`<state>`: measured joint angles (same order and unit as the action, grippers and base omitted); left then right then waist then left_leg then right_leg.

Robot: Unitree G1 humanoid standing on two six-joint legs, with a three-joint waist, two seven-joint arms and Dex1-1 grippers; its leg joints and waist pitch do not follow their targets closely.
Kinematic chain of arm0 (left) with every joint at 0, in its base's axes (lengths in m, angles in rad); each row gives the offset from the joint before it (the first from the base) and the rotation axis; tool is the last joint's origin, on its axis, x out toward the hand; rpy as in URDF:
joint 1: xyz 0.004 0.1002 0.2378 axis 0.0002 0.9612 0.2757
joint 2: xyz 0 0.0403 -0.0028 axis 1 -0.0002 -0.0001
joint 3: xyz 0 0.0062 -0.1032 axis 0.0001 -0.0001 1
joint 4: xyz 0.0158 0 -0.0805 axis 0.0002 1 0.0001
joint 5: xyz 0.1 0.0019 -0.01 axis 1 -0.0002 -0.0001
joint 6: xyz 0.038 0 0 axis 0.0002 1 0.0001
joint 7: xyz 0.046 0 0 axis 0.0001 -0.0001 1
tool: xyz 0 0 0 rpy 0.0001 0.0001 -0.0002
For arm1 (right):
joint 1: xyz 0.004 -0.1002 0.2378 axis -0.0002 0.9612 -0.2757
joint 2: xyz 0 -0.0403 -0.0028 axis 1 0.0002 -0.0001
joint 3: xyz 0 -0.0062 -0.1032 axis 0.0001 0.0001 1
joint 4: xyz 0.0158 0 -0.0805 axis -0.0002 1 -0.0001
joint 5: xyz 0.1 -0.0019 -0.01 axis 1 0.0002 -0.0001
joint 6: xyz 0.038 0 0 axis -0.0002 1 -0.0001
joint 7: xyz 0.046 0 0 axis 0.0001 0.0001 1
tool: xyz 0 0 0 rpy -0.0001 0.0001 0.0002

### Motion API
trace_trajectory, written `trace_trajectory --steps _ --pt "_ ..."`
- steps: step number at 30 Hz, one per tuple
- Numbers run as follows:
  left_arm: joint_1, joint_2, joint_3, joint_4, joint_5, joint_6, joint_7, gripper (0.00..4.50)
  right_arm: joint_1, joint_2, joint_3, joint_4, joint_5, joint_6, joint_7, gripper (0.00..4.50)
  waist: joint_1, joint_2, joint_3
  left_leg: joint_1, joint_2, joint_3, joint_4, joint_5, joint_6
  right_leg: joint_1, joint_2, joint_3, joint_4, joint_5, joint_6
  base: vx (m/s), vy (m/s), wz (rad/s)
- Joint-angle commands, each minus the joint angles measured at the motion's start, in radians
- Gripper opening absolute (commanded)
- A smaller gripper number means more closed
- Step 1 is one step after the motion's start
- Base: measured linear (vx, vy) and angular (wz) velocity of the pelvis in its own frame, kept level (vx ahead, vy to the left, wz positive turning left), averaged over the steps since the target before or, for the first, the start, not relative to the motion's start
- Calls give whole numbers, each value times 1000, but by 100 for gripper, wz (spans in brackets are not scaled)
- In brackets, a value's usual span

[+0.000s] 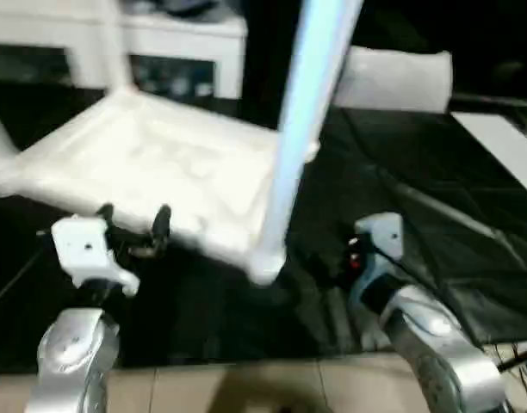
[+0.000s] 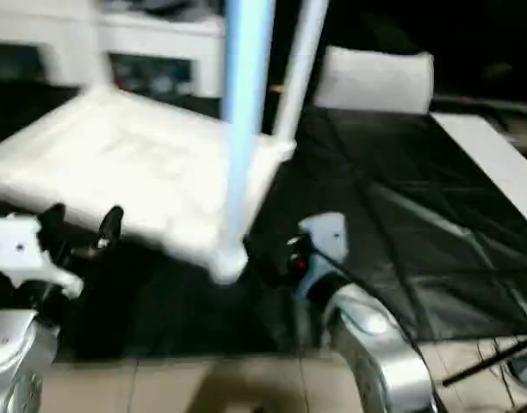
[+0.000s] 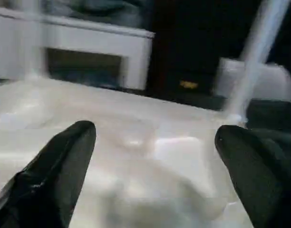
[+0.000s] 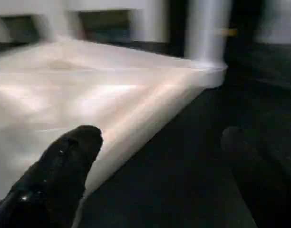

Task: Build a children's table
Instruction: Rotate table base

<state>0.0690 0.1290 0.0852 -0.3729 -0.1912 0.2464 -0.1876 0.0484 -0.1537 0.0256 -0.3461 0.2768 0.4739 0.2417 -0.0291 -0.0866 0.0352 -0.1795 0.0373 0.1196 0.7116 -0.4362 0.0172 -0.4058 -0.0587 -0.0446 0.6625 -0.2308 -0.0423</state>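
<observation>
1. Tabletop (image 1: 151, 172) lies underside-up on black sheet (image 1: 436, 215), sockets exposed for legs.
2. Legs (image 1: 302, 129) stand seated in corners.
3. Left tool (image 1: 134, 225) spread wide, empty, at tabletop's 6 o'clock edge.
4. Right tool (image 4: 155, 156) released, empty, near 5 o'clock corner.

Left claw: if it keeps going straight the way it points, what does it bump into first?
Most likely the upside-down tabletop. The left claw is open and aims at the near rim, with the white underside right ahead between its fingers. Depth is hard to judge.

- A black sheet-covered work surface (image 1: 393, 215) carries everything.
- The white plastic square tabletop (image 1: 151, 172) lies on it, underside up.
- A white bag (image 1: 393, 79) lies at its far side.
- A flat white board strip (image 1: 502, 146) lies at the right edge.
</observation>
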Motion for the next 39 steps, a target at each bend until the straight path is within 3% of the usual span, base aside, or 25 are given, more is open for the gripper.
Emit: trace_trajectory --steps 1,2,3,4,5,6,7,8,9,10,11,12,13,14,15,18,20,24,25,28,30,32,33,36,39 --pt "11 22 -4 3 5 10 -26 447 3 10 -12 -31 -14 -31 -27 450 27 -2 -56 -192 61 -74 54 271 -20 216 -233 201 -79 425 -434 293 -5 -5" --pt "11 30 -14 6 6 11 -39 447 12 18 -18 -38 -15 -35 -37 450 29 1 -51 -211 86 -98 10 449 -58 190 -195 155 -21 1116 -377 0 0 0" --pt "11 30 -19 10 -6 13 -53 447 26 27 -23 -48 -13 -41 -43 450 41 14 -44 -202 90 -88 -67 608 -67 129 -109 73 -5 1361 -288 0 0 0" --pt "11 30 -20 11 -10 14 -57 447 31 31 -24 -51 -12 -43 -44 450 37 39 -41 -216 89 -73 -118 695 -84 129 -48 40 8 1274 -241 -184 -88 -7" --pt "11 30 -21 12 -14 15 -61 447 35 33 -25 -54 -11 -44 -46 450 29 85 -52 -188 127 -79 -109 934 -81 122 20 13 14 950 -146 0 0 0" --pt "11 32 -24 14 -25 14 -74 447 43 36 -25 -58 -8 -49 -45 450 4 102 -80 -53 234 -160 -84 1318 -27 9 -27 46 7 473 -56 0 0 0" --pt "11 32 -24 14 -25 14 -74 447 43 36 -25 -58 -8 -49 -45 450 0 98 -65 -53 242 -165 -91 1391 -22 -6 -55 65 -22 330 -27 127 30 6" --pt "1 47 -29 23 -44 29 -101 447 51 24 -12 -56 -19 -83 -30 450 11 87 -48 -95 183 -117 -94 1202 -52 25 -70 77 -72 300 -33 125 25 8" --pt "0 48 -29 24 -45 30 -104 447 52 22 -11 -56 -21 -86 -29 450 14 70 -42 -139 140 -75 -112 906 -75 80 -58 87 -72 348 -61 125 25 8" --pt "-4 53 -30 27 -47 31 -111 447 52 16 -7 -53 -29 -95 -25 450 23 59 -34 -161 141 -55 -135 587 -100 102 -61 93 -90 298 -76 96 -2 7" --pt "-8 62 -33 31 -45 31 -120 447 53 10 -6 -49 -21 -98 -9 450 22 56 -30 -167 144 -51 -147 436 -110 110 -64 95 -93 238 -83 0 0 0" --pt "-10 65 -34 33 -45 30 -123 447 53 8 -5 -48 -19 -99 -4 450 26 62 -19 -167 148 -44 -163 205 -116 109 -66 95 -109 55 -94 0 0 0" --pt "-11 77 -38 38 -48 33 -139 447 55 3 -5 -43 -13 -106 15 450 25 63 -17 -164 153 -43 -166 139 -106 104 -68 98 -113 -19 -103 -98 -21 1" --pt "-11 86 -40 41 -52 35 -153 447 56 -1 -4 -40 -14 -112 24 450 21 65 -11 -165 161 -38 -175 52 -89 96 -69 98 -122 -155 -118 -80 -27 4" --pt "-11 102 -44 45 -60 39 -178 447 52 -12 0 -35 -29 -124 31 450 17 69 -6 -160 170 -34 -181 -23 -80 82 -68 96 -129 -267 -122 -80 -27 4" --pt "-21 146 -53 62 -69 48 -240 447 39 -18 0 -27 -4 -113 64 450 13 71 -3 -155 176 -23 -184 -95 -84 64 -68 96 -139 -410 -104 -63 -23 4" --pt "-64 217 -64 120 -63 27 -333 447 18 -41 5 -22 24 -94 107 450 11 71 -5 -160 175 -23 -187 -81 -81 65 -66 94 -140 -400 -93 0 0 0" --pt "-125 332 -100 215 -57 -15 -507 447 -1 -96 14 -11 46 -82 182 450 15 71 -14 -163 176 -20 -187 -3 -65 70 -66 92 -125 -254 -117 0 0 0" --pt "-153 390 -121 249 -77 -17 -627 447 -2 -133 22 -17 71 -32 228 450 13 64 -16 -164 178 -18 -185 13 -62 72 -66 91 -122 -224 -126 0 0 0" --pt "-211 467 -162 307 -86 -15 -785 447 -4 -201 46 -4 57 -42 316 450 16 69 -25 -165 179 -17 -181 107 -42 78 -67 86 -107 -73 -156 0 0 0" --pt "-234 483 -180 332 -73 -28 -820 447 -5 -224 53 1 56 -43 347 450 19 69 -39 -169 177 -11 -168 219 -18 87 -71 84 -89 105 -186 0 0 0" --pt "-271 497 -206 379 -61 -57 -870 421 -6 -254 61 3 66 -35 388 450 23 68 -37 -167 177 -7 -166 241 8 82 -67 80 -89 165 -201 0 0 0" --pt "-298 503 -222 414 -57 -73 -905 414 -6 -274 66 -1 78 -29 413 450 25 67 -36 -173 177 -6 -168 234 11 88 -72 81 -87 169 -212 0 0 0" --pt "-370 510 -270 501 -26 -119 -977 396 -11 -319 79 -14 101 -24 479 450 32 65 -30 -167 183 -4 -172 154 0 85 -74 81 -100 40 -211 0 0 0" --pt "-439 508 -318 593 20 -176 -1044 370 -13 -354 97 -22 104 -10 525 450 37 64 -28 -167 185 -4 -174 131 -13 84 -77 83 -106 -27 -206 0 0 0"
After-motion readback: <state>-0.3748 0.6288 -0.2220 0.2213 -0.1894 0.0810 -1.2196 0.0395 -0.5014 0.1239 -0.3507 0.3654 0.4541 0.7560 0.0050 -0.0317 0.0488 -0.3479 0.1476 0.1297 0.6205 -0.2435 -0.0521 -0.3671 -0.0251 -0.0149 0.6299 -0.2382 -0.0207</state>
